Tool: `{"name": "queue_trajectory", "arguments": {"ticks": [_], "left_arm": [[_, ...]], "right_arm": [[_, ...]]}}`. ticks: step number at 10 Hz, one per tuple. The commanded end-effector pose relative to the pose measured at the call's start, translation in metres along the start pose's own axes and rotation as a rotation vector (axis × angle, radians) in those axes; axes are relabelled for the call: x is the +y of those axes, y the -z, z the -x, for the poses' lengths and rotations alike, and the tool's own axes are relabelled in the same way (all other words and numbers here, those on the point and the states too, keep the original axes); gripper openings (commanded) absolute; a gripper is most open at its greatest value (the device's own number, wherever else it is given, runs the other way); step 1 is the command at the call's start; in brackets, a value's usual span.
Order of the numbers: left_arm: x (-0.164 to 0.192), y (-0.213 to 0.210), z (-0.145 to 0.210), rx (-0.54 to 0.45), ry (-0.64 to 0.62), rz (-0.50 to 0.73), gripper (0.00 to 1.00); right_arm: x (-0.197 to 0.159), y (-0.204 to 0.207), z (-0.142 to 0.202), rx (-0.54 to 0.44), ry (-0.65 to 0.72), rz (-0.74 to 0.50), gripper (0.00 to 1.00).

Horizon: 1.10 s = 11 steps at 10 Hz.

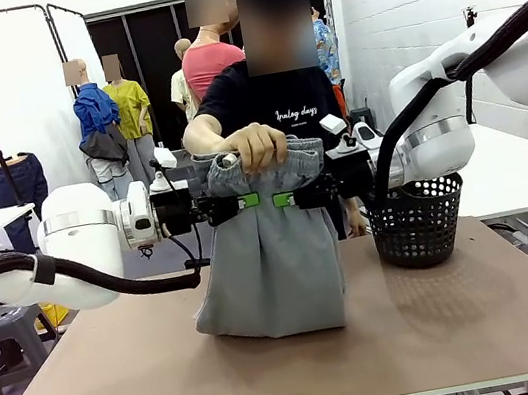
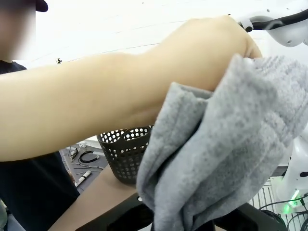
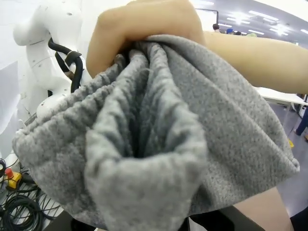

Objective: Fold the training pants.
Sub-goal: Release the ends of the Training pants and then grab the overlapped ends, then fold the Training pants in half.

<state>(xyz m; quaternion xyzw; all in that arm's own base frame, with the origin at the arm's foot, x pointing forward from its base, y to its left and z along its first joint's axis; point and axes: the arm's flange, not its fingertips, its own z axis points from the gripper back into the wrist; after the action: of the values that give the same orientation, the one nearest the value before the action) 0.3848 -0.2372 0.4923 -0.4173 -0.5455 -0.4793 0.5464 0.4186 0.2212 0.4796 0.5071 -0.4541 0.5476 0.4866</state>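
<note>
The light grey training pants (image 1: 276, 266) hang upright over the table's middle, with their lower end resting on the tabletop. A person's hand (image 1: 255, 145) grips the bunched waistband from above. Just below that hand, my left gripper (image 1: 245, 202) comes in from the left and is shut on the cloth. My right gripper (image 1: 288, 199) comes in from the right and pinches the cloth beside it. In the left wrist view the grey pants (image 2: 226, 144) hang close under the person's forearm (image 2: 120, 96). The gathered waistband (image 3: 159, 144) covers my fingers in the right wrist view, with the hand (image 3: 144, 29) on top.
A black perforated basket (image 1: 418, 220) stands on the brown table (image 1: 123, 383) at the right, just behind my right arm, and it also appears as the basket (image 2: 125, 154) in the left wrist view. The person stands at the far edge.
</note>
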Motion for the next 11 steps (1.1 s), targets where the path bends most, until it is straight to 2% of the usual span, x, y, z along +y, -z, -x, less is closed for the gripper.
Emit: {"name": "queue_trajectory", "arguments": {"ticks": [1,2,3,4,11], "left_arm": [[0.0008,-0.0016,0.0038,-0.023,-0.011,0.013,0.00],[0.0028,-0.0026,0.0054,-0.023,-0.016,0.041,0.00],[0.0015,-0.0042,0.0063,-0.042,-0.017,0.125,0.00],[-0.0002,0.0008,0.0048,0.000,-0.009,0.016,0.00],[-0.0002,0.0008,0.0048,0.000,-0.009,0.016,0.00]], "right_arm": [[-0.0049,-0.0017,-0.0057,0.030,0.002,-0.008,0.00],[-0.0096,0.0023,-0.0095,0.063,-0.022,0.035,0.00],[0.0000,-0.0004,0.0004,0.009,-0.002,-0.003,0.00],[0.0000,-0.0004,0.0004,0.009,-0.002,-0.003,0.00],[0.0000,-0.0004,0.0004,0.009,-0.002,-0.003,0.00]]}}
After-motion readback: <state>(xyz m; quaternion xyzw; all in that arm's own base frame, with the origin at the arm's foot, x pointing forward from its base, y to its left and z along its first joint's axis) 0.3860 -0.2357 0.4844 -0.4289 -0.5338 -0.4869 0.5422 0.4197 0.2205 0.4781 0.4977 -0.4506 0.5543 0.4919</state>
